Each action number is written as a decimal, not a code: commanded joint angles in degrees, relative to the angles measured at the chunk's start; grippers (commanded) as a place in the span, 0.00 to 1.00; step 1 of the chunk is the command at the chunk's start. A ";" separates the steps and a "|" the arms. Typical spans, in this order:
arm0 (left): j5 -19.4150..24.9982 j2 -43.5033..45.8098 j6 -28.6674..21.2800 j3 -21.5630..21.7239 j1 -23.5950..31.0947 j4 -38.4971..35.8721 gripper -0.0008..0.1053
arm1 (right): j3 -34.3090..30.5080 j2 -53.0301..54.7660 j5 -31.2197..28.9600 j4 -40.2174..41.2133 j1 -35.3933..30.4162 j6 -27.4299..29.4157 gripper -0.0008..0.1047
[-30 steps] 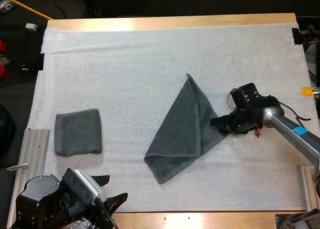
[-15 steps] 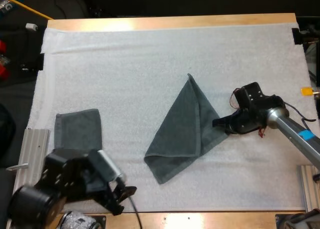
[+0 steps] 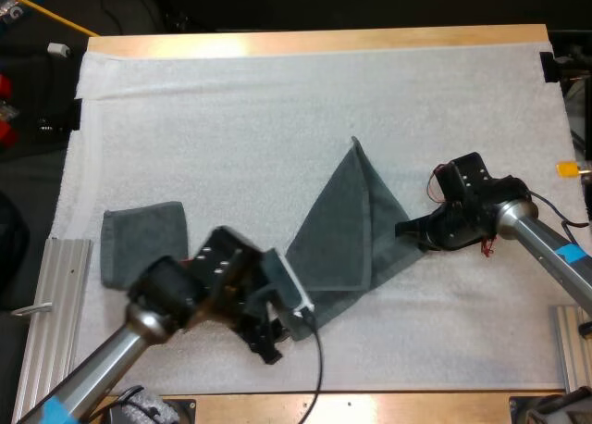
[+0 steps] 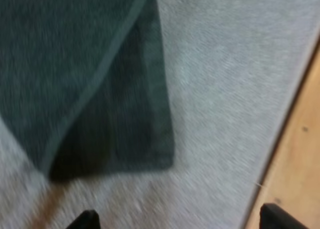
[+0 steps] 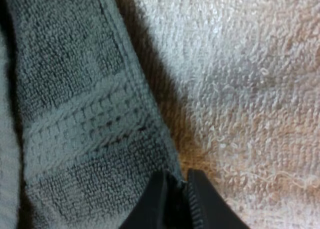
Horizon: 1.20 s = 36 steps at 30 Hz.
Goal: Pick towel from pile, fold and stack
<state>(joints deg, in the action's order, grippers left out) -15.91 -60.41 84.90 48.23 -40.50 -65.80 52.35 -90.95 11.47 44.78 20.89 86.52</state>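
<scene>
Now my left gripper (image 3: pixel 265 339) has swung in over the near corner of the dark grey-green triangular towel (image 3: pixel 347 230) mid-mat, fingers apart, while my right gripper (image 3: pixel 409 230) stays pinched on its right corner, so a two-handed fold looks ready. Bare white textured mat (image 3: pixel 277 100) lies open beyond, and the wooden table edge (image 3: pixel 416 407) is close behind.

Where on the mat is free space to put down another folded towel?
Free: the far strip of the mat beyond the triangular towel, and the far left, beyond the folded towel. Crowded: the near middle, where the left gripper hovers by the triangular towel's near corner, and its right corner, pinched by the right gripper.
</scene>
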 commanded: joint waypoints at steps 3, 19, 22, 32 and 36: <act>2.49 -2.87 -0.12 0.17 -3.54 3.87 0.59 | 0.07 0.67 0.77 0.58 -0.20 0.71 0.01; 10.08 -20.14 3.56 0.17 -10.48 9.34 0.59 | 0.07 0.67 0.77 0.65 -0.20 0.71 0.01; 10.10 -22.96 3.70 0.17 -10.48 9.98 0.59 | 0.07 0.67 0.77 0.65 -0.20 0.71 0.01; 10.10 -27.45 6.52 -1.06 -10.48 11.47 0.43 | 0.07 0.67 0.77 0.65 -0.20 1.13 0.01; 10.10 -27.45 6.52 -3.34 -10.48 12.79 0.43 | 0.07 0.67 0.77 0.65 -0.20 1.13 0.01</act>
<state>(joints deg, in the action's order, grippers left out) -6.72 -87.73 90.92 44.98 -50.69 -53.10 52.35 -90.95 11.47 44.91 20.89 86.98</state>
